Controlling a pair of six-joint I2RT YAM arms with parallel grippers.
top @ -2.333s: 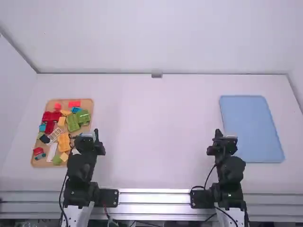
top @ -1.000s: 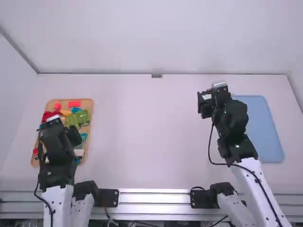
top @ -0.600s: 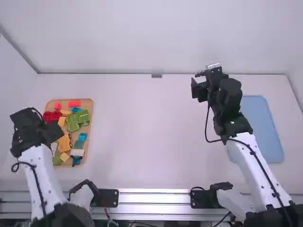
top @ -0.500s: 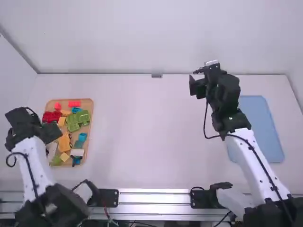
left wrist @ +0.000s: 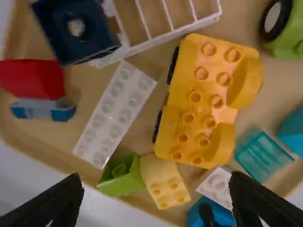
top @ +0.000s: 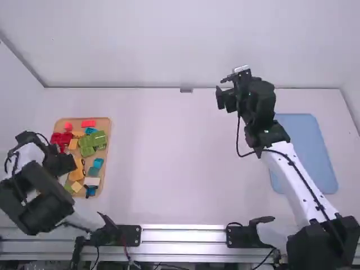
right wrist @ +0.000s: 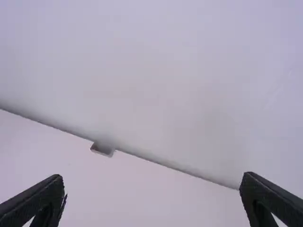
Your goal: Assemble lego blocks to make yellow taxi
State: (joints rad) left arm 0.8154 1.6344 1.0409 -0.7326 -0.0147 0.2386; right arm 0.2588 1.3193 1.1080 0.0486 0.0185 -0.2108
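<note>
The right gripper (top: 223, 89) has moved farther up the table (top: 169, 152) and closer to its middle over the past half second, while the left arm's elbow has swung outward, toward the side of the table. The left gripper (top: 67, 163) hangs above the wooden tray (top: 59, 124), its fingers spread wide around empty air. The right gripper, likewise wide open and empty, faces the back wall (right wrist: 165, 71) and a small gray fitting (right wrist: 102, 150) at its foot.

Loose on the tray lies a yellow car block (left wrist: 196, 101) with black wheels, its studs facing the left wrist camera. Just beside it are a long white block (left wrist: 115, 113) and a small yellow block (left wrist: 165, 182), the latter touching a green block (left wrist: 125, 177). A white frame (left wrist: 165, 35), a dark blue block (left wrist: 71, 28) and a red block (left wrist: 33, 78) share the tray, along with a see-through teal block (left wrist: 262, 153), a small white block (left wrist: 218, 187) and a blue block (left wrist: 213, 213). A blue mat (top: 306, 146) lies at the opposite side of the table, near the right arm.
</note>
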